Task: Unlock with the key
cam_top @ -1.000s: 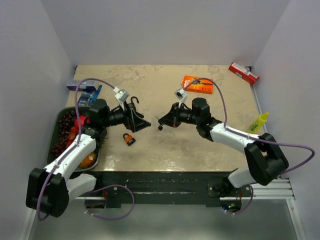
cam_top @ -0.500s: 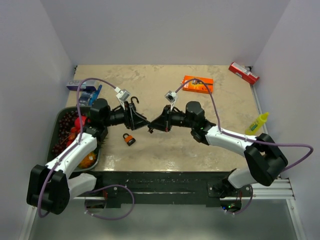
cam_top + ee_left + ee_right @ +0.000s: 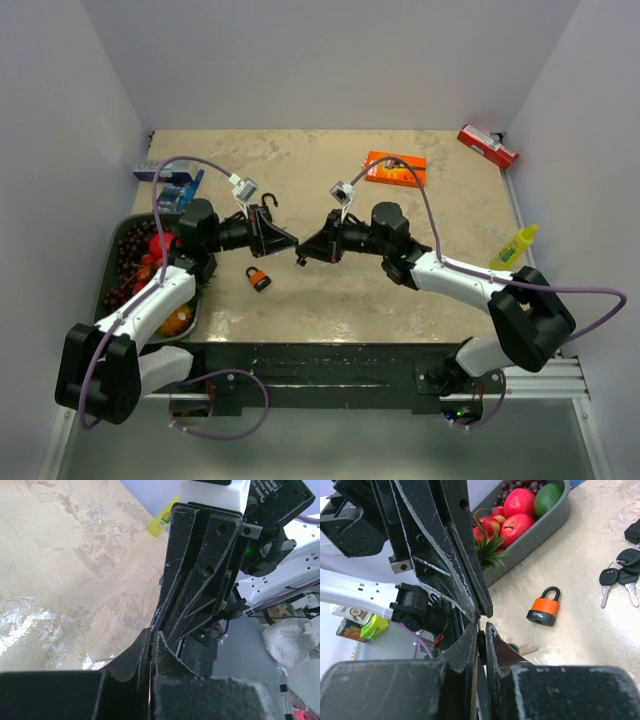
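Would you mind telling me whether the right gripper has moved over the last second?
Yes: the right gripper moved left in the top view, away from the orange box and nearer the padlock, up to the left gripper.

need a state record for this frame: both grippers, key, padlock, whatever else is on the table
left gripper: shut, tips meeting the right gripper's tips above the table; whether it pinches anything is hidden
right gripper: shut on a thin dark piece, apparently the key
padlock: orange, shackle closed, on the table, apart from both grippers
key bunch: on the table beyond the padlock, untouched
fruit tray: at the left edge
step: key not yet in the padlock
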Available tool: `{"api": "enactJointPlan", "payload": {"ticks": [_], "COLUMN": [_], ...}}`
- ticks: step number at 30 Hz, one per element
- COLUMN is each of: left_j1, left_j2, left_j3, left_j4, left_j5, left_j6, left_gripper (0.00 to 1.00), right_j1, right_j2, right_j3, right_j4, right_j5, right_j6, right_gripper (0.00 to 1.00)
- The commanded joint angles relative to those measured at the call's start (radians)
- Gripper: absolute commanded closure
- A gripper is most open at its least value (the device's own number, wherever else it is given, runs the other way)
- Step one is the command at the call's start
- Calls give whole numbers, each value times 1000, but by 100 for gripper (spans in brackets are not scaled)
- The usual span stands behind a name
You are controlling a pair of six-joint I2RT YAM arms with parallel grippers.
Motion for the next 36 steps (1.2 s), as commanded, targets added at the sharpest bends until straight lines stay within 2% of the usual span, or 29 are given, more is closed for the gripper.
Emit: {"api": "enactJointPlan", "payload": {"ticks": [1,3,5,6,8,10,13,19,26,31,36], "left_j1": [-12,-12,-13,-13,-12,-12,-12,-12,-10,-10,-10], "left_j2": [6,3,2,2,0,0,2,0,-1,-6,-11], "left_j3": [-18,-24,-24,-22,-24,-24,-18,-4,1,1,1], "left_j4": [77,89,91,91,91,89,76,28,16,13,13], "left_j5": [61,59,55,55,56,56,52,41,35,33,33], "left_j6": [-23,-30,-30,-28,-25,-23,-11,24,29,30,30], "left_gripper": [100,100,100,100,100,100,100,100,100,100,100], "right_j1": [6,7,7,6,4,4,4,4,-5,-5,-5], "right_j2": [-5,-1,2,3,7,13,21,-17,-70,-79,-67], "right_j3": [36,37,36,37,39,42,50,45,42,50,47], "right_j4": [69,72,72,72,69,72,69,-12,-130,-156,-176], "right_j5": [11,5,-4,-7,-13,-25,-50,-52,-42,-44,-47], "right_j6": [2,1,-2,-2,-5,-4,-8,-64,-114,-133,-142], "right_gripper": [100,96,84,72,63,55,52,52,57,62,63]}}
